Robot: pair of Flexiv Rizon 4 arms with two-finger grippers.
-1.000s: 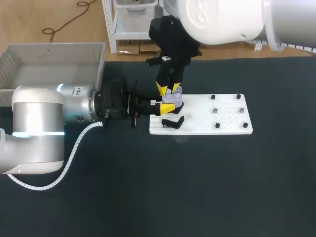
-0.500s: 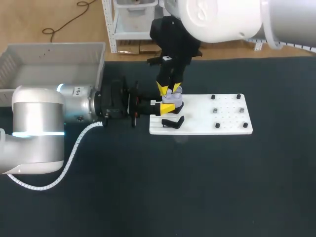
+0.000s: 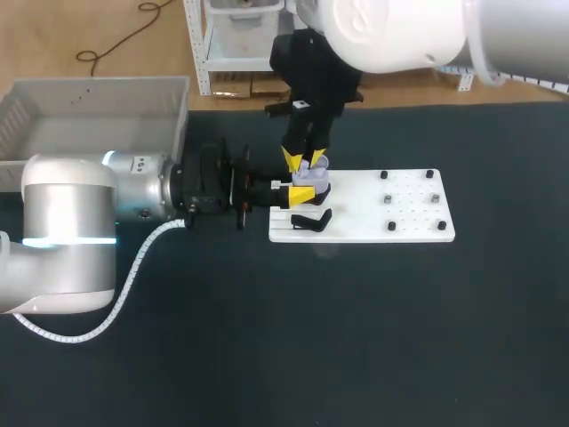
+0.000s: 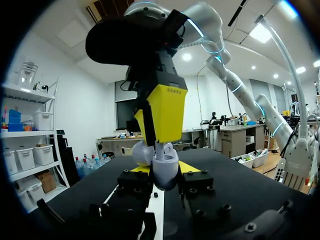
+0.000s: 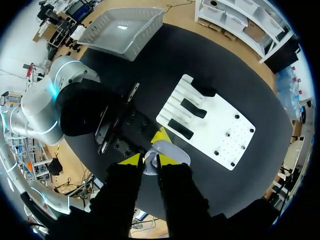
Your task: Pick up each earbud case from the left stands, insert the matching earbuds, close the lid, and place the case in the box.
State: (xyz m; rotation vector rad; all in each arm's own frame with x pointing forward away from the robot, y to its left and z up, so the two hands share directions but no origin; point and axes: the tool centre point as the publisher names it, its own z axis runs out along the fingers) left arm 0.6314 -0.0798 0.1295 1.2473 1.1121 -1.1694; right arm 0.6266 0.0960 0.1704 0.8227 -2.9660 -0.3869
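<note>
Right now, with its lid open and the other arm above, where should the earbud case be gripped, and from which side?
Grip the earbud case by its lower shell, across both flanks, coming in level from the side, as the left pincer does. It stands upright with the lid swung back, so that leaves the open top free for the right pincer above.

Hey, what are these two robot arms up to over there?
The left gripper has its fingers clamped on an open pale lavender earbud case over one end of the white stand board. The right gripper hangs above it, pinching what looks like a small white earbud into the case. The grey plastic box sits off to the side.
</note>
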